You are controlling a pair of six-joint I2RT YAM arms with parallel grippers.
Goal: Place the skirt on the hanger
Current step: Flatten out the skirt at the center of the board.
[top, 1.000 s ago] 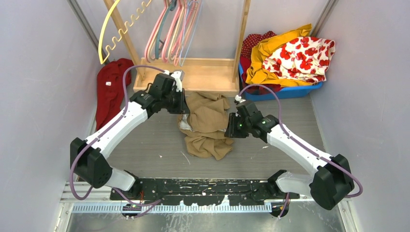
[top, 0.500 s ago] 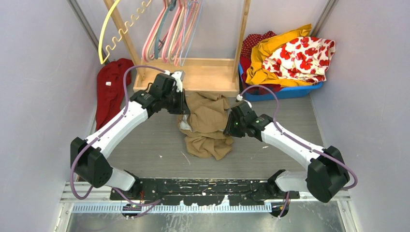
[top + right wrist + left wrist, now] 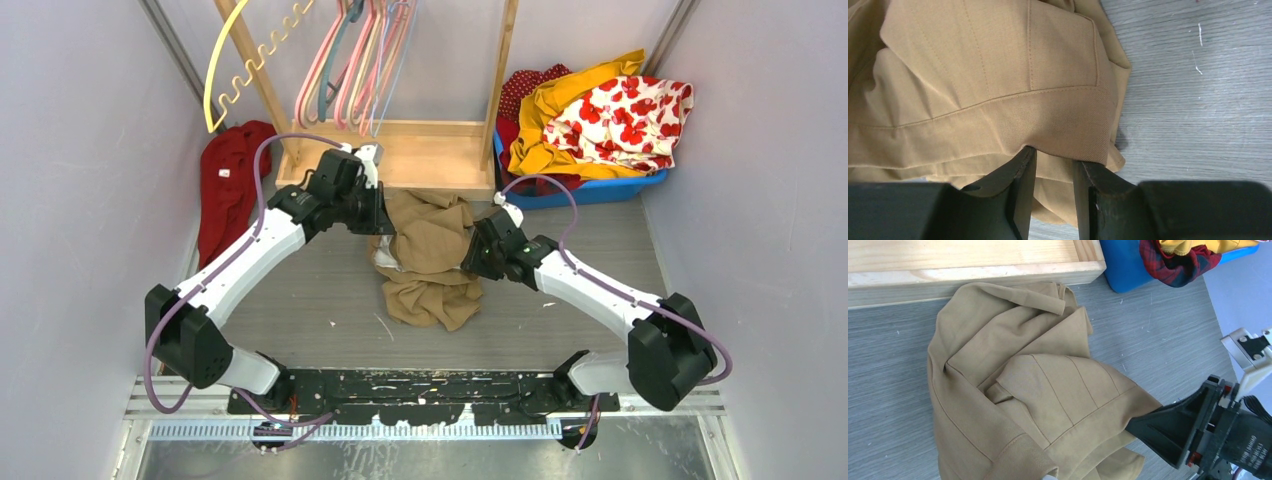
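Observation:
The tan skirt lies crumpled on the grey table, just in front of the wooden rack. My left gripper sits at its upper left edge. Its fingers are out of sight in the left wrist view, where a rolled fold of the skirt rises to the bottom edge. My right gripper is at the skirt's right edge; its jaws stand apart, with the tips tucked under the stitched waistband. Several pink and blue hangers hang on the rack.
The rack's wooden base is right behind the skirt. A blue bin piled with yellow and red-flowered clothes stands at the back right. A red garment lies at the back left. A yellow wavy hanger hangs beside the rack's post.
My right gripper has moved slightly back at the skirt's right edge, its tips now under the fabric. The left arm and the skirt's bulk have stayed put.

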